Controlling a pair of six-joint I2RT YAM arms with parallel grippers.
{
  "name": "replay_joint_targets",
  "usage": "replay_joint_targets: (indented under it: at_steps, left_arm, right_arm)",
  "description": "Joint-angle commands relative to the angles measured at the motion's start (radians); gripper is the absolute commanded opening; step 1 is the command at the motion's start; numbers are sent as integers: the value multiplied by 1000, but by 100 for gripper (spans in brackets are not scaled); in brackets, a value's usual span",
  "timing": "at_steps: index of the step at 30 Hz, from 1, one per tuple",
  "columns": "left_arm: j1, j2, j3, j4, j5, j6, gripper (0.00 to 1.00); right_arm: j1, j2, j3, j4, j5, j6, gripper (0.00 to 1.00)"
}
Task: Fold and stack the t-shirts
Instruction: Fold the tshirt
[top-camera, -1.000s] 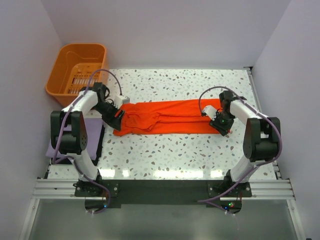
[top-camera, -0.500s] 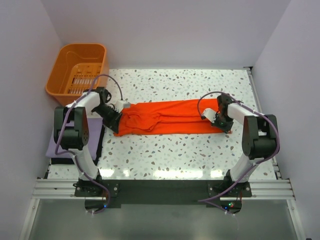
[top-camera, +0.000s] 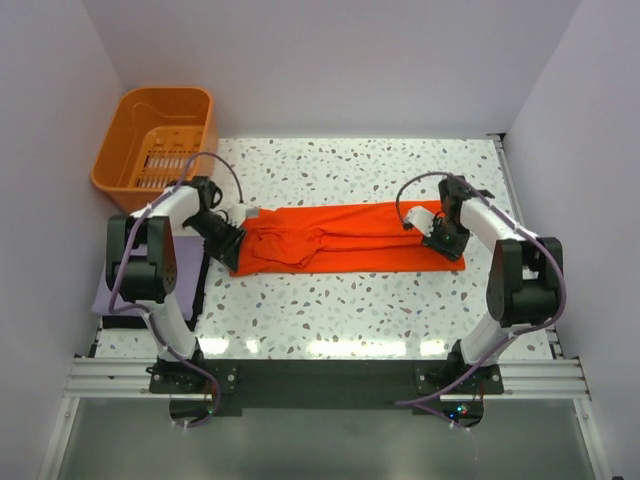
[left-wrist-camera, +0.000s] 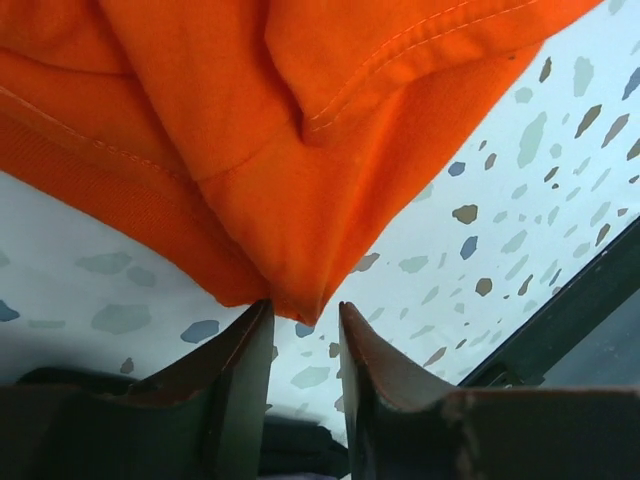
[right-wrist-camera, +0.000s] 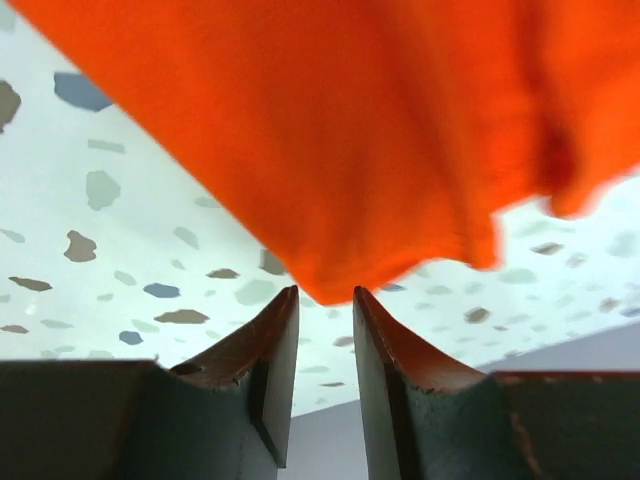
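The bright orange-red t-shirt (top-camera: 340, 238) lies folded into a long band across the middle of the table. My left gripper (top-camera: 230, 250) is at its left end. In the left wrist view the jaws (left-wrist-camera: 305, 310) stand slightly apart with the shirt's corner (left-wrist-camera: 300, 200) at their tips. My right gripper (top-camera: 447, 240) is at the shirt's right end. In the right wrist view it (right-wrist-camera: 326, 297) is also slightly open, with the cloth's edge (right-wrist-camera: 340, 150) just at the tips. The pale lavender t-shirt (top-camera: 104, 298) lies at the table's left edge, partly hidden by the left arm.
An orange slotted plastic basket (top-camera: 160, 140) stands at the back left corner. A dark strip (left-wrist-camera: 560, 310) runs along the table's left side. White walls close in the table on three sides.
Both grippers have shifted slightly at the shirt's ends; the right one moved a little away from the near right corner. The orange-red shirt stays spread in about the same place.
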Motion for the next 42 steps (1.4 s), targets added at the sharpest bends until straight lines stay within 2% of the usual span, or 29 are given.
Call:
replay_joint_targets:
  at_steps: [1,4,6,9,14,15,19,21,29,42]
  left_arm:
    - [8,-113,35,4,60,-1,40]
    - [8,-199,51,32,97,-4,45]
    - [1,-247,36,79,158,-21,49]
    - [-42,-245,28,116,178,-68,49]
    - [-56,-202,-13,234,198,-191,49]
    - [-56,-199,-23,256,192,-234,49]
    - [-58,-169,-55,340,174,-298,49]
    - [-61,-152,-66,349,161,-318,49]
    - [-67,-93,-96,415,119,-364,49]
    - [-69,-70,-96,422,92,-377,49]
  right_arm:
    - [2,-59,166,-192,-179,128,38]
    - [23,-93,275,-263,-299,263,42]
    - [49,-102,319,-258,-439,355,43]
    - [107,-90,332,-182,-597,626,43]
    - [217,-39,255,96,-709,929,43]
    - [246,-32,240,140,-717,1034,43]
    - [335,1,169,393,-703,1268,45]
    - [391,39,162,442,-697,1354,47]
    - [522,192,203,550,-631,1526,49]
    - [583,347,303,593,-677,1670,49]
